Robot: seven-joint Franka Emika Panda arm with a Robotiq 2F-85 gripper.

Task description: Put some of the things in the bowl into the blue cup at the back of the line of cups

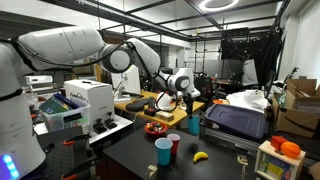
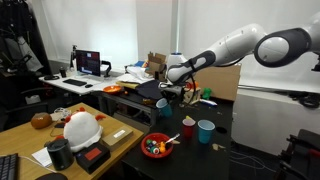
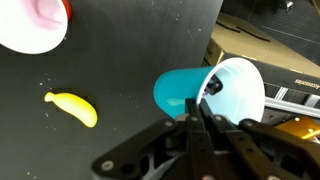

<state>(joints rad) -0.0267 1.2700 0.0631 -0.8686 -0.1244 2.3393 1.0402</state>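
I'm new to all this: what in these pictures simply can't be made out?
- Inside of the blue cup: wrist view, partly covered by the gripper.
- The bits in the red bowl: exterior view, too tiny to identify.
- The corner cup: wrist view, cut off by the top edge.

The black table (image 1: 125, 155) is carrying all items inspected except the blue cup. A shallow red bowl (image 1: 157, 127) is sitting directly on its surface. The blue cup (image 1: 193, 124) at the back is held up in the gripper; a red cup (image 1: 175, 144) and a second light-blue cup (image 1: 163, 151) are standing upright just beside each other nearer the front. A yellow banana (image 1: 200, 156) is lying flat on bare tabletop near the front pair.
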